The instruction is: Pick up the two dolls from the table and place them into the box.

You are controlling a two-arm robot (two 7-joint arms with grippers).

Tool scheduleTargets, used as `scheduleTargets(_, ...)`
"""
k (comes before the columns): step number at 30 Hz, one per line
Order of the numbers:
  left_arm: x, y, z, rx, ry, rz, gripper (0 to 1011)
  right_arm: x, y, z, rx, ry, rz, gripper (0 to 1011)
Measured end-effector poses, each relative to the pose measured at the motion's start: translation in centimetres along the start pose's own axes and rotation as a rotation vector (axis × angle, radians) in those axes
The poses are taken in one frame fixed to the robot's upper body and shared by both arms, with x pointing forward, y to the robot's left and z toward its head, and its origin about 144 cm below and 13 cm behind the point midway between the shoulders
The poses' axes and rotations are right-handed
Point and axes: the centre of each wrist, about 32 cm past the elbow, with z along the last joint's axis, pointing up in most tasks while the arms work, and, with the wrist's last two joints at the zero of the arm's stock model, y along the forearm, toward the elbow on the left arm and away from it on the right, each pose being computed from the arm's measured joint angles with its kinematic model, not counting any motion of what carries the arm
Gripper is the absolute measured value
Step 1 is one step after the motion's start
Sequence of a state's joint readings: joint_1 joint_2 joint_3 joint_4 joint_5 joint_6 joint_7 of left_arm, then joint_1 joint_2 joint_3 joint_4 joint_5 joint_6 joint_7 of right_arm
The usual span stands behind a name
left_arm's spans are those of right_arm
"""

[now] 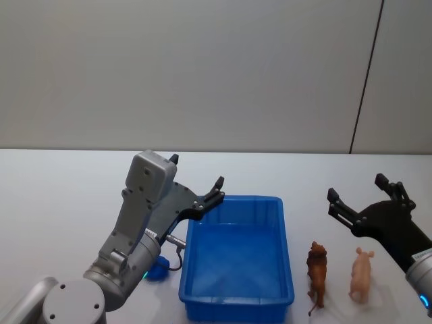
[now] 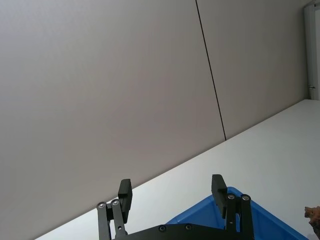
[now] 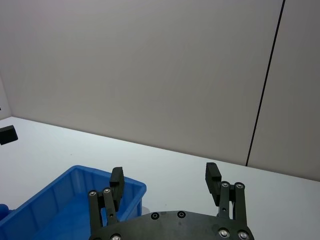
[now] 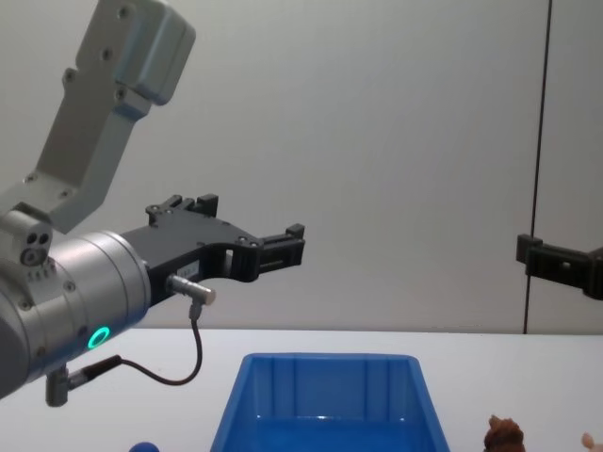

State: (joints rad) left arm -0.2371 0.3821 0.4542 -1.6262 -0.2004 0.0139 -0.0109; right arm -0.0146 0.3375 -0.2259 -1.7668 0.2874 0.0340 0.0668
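Observation:
The blue box [image 1: 287,260] stands open in the middle of the white table [image 1: 61,202], with nothing inside it. A brown doll [image 1: 317,271] stands just right of the box; it also shows as the brown doll [image 4: 504,436] and the brown doll [image 2: 314,214]. A small rounded blue doll [image 1: 156,271] lies left of the box, half hidden behind my left arm. My left gripper [image 1: 197,171] hangs open above the box's far left corner, holding nothing. My right gripper [image 1: 356,187] hovers open beyond the brown doll, also holding nothing.
A pink pig figure [image 1: 361,275] stands right of the brown doll, under my right arm. A grey wall with a dark vertical seam [image 1: 364,81] closes off the back. The box's rim [image 3: 127,186] lies left of and well below the right gripper's fingers.

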Motion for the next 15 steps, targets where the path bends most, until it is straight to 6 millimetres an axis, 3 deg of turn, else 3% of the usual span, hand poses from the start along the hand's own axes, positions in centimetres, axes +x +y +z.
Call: scheduleTargets(15, 0.00, 0.00, 0.00, 0.000, 0.000, 0.000, 1002, 0.02, -0.01, -0.01, 0.000, 0.000, -0.001, 1001)
